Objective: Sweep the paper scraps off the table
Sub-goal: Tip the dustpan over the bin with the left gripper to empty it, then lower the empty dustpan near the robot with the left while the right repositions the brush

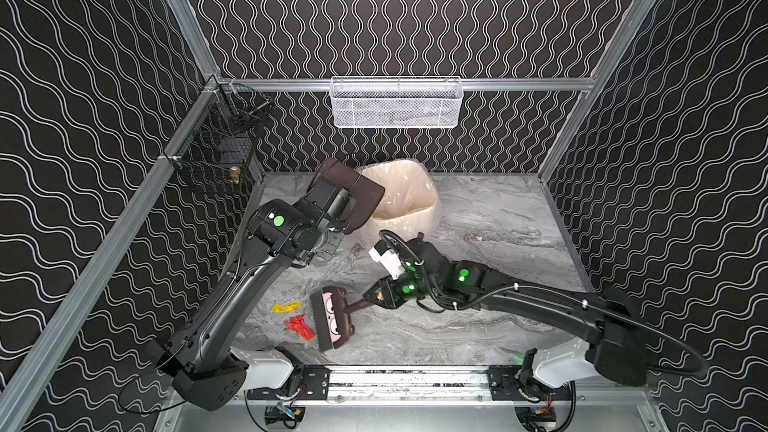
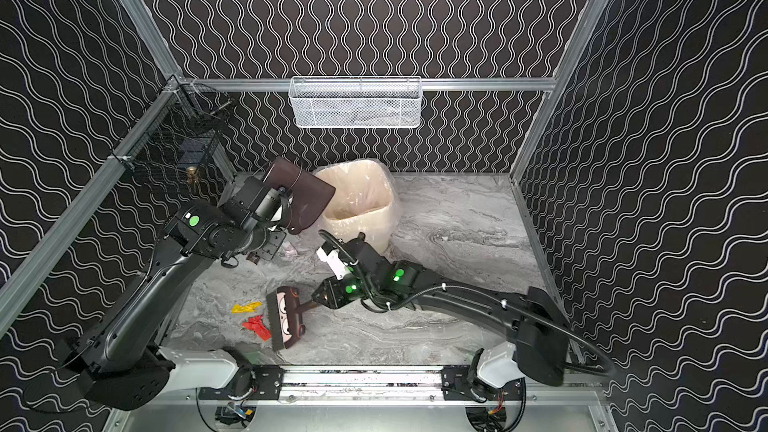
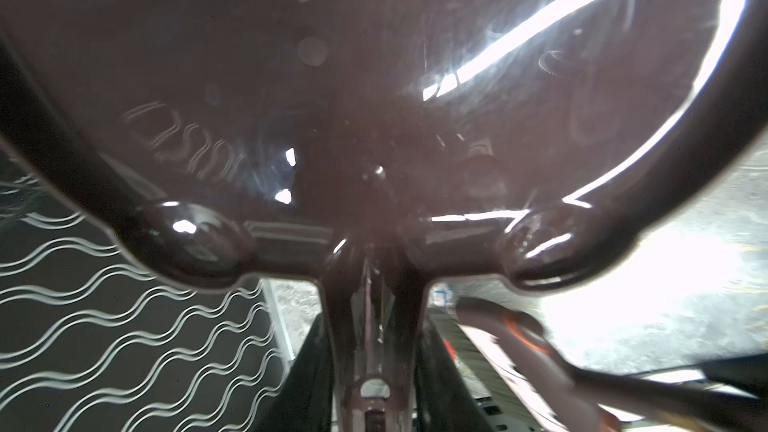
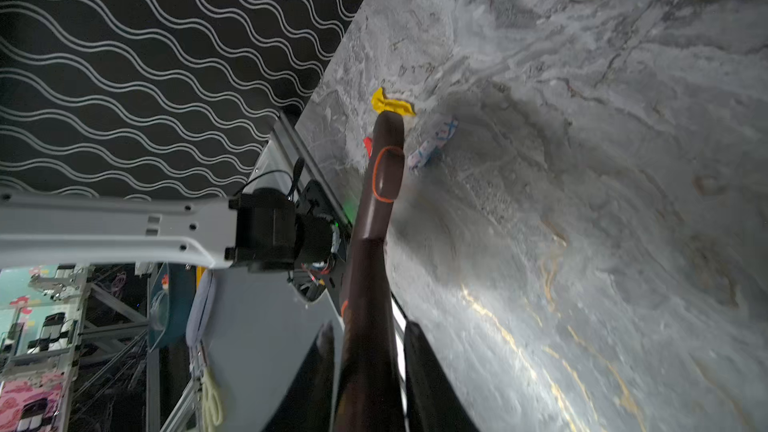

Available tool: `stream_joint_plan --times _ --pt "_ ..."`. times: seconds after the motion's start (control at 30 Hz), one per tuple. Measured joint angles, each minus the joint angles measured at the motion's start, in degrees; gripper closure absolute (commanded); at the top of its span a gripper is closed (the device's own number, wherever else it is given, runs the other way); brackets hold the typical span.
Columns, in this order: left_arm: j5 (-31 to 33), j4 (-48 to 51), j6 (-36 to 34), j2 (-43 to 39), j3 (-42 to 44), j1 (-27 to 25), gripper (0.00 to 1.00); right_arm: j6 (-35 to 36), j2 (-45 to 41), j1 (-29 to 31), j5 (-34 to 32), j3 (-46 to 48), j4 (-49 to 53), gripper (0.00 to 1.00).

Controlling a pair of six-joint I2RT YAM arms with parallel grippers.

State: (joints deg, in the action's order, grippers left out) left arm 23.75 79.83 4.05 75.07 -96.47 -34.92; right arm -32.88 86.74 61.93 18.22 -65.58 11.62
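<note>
At the front left of the worktop (image 1: 498, 218), the paper scraps (image 1: 299, 326) are found just beside the brush (image 1: 332, 320) clamped in the right gripper (image 1: 368, 299). The dustpan (image 1: 359, 193), clamped in the left gripper (image 3: 370, 367) and tilted at the bin (image 1: 409, 201), should be set flat beside them first.

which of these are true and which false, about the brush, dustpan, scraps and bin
The right gripper holds the brush by its handle. True.
The dustpan lies flat on the table. False: the left gripper holds it raised by the bin.
A yellow scrap and a red scrap lie beside the brush head. True.
The bin has no liner. False: a clear plastic liner covers it.
</note>
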Motion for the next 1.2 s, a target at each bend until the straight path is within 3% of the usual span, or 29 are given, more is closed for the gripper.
stream_joint_plan --times 0.17,0.37,0.57,0.77,0.93,1.2 --pt "-2.34 -0.83 -1.31 -1.29 2.03 0.72 1.0 0.57 9.03 -0.04 -1.49 -6.36 -0.35 1.0" --pt "-3.37 -1.03 -2.78 -2.23 2.51 1.9 1.0 0.22 13.53 -1.14 -2.49 -9.22 3.52 1.0" --pt "-4.17 -1.4 -3.04 -2.86 3.82 2.6 1.0 -1.68 8.11 -5.09 -2.34 -4.22 8.2 1.0" --pt "-5.09 -1.42 -3.06 -2.82 3.85 2.69 1.0 -1.84 -2.89 -8.83 -2.62 3.06 15.61 1.0" --pt "-6.51 -1.57 -3.08 -1.9 2.86 2.71 1.0 -1.79 -11.19 -9.9 -4.61 3.34 23.21 1.0" --pt "-10.23 -1.7 -4.04 -1.53 0.15 2.67 1.0 -2.08 -7.82 -9.11 -2.86 0.22 21.42 1.0"
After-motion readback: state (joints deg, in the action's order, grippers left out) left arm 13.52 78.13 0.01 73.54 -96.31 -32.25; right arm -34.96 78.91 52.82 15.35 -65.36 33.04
